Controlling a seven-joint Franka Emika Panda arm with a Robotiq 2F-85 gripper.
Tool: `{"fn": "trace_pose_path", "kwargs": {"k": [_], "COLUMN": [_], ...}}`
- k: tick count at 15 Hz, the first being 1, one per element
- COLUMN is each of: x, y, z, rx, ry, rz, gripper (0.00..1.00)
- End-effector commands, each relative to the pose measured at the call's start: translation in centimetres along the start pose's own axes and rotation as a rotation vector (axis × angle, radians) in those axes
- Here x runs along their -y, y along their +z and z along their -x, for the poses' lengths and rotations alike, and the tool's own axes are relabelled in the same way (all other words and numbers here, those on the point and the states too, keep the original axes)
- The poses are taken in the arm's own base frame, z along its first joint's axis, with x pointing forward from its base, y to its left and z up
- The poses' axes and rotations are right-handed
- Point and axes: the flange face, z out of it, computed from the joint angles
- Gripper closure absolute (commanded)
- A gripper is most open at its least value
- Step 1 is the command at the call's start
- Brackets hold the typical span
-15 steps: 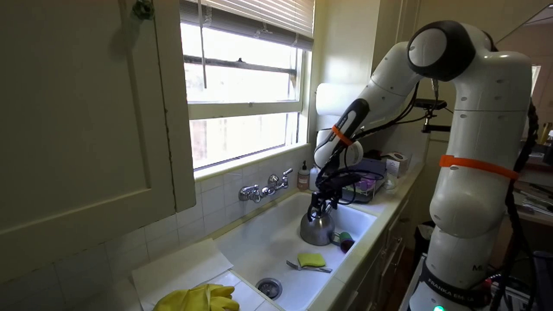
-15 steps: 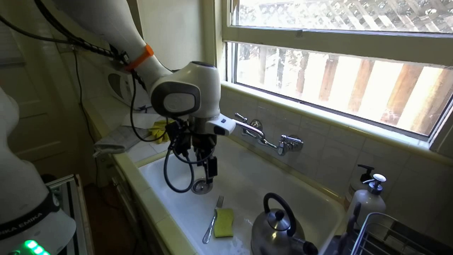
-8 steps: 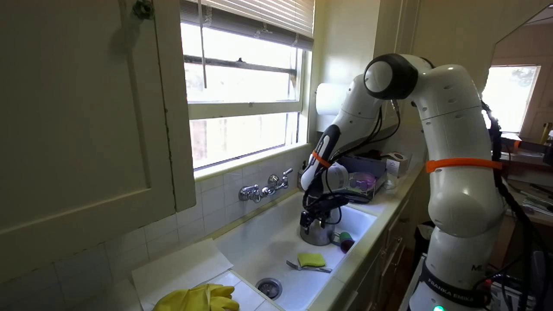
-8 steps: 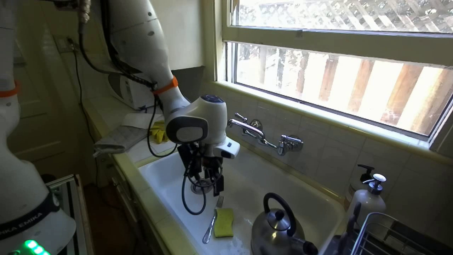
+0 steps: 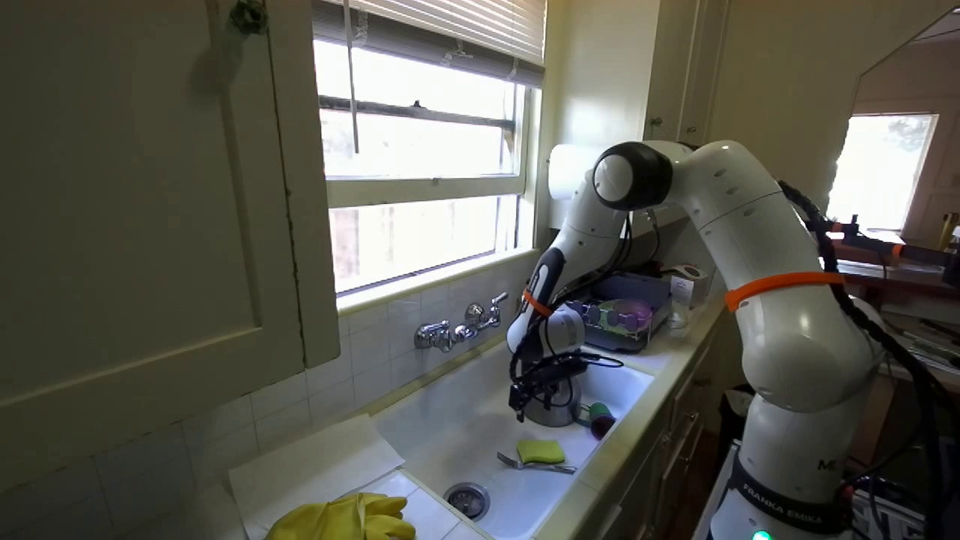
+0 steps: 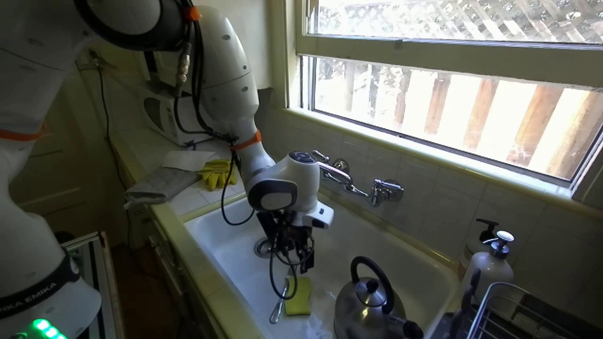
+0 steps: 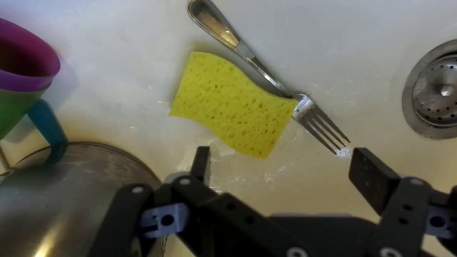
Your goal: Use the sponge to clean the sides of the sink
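A yellow-green sponge lies flat on the floor of the white sink; it shows in both exterior views and in the wrist view. A metal fork lies along the sponge's edge, its neck close against one corner. My gripper is open and empty, with its fingers wide apart. It hangs above the sink floor, apart from the sponge, which lies just above the fingertips in the wrist view. In an exterior view it hangs beyond the sponge, and a looped cable crosses in front of the sponge.
A steel kettle stands in the sink close beside the gripper. Stacked coloured cups lie near it. The drain is on the opposite side. The faucet juts over the sink. Yellow gloves and soap bottles sit around the rim.
The arm has come down and reached further over the sink. The gripper moved lower and nearer the sponge and kettle. The sponge, fork and kettle have not moved.
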Motion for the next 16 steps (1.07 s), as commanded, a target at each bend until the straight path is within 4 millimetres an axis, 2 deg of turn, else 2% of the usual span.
{"fn": "trace_pose_path", "kwargs": {"k": [1,14,16], "x": [-0.04,-0.07,0.07], "y": [0.34,0.62,0.89], "z": [-0.31,-0.6,-0.69], "rx": [0.001,0.0,-0.019], "ry": [0.001,0.001,-0.084], "rz": [0.001,0.001,0.011], "gripper": [0.0,0.0,0.0]}}
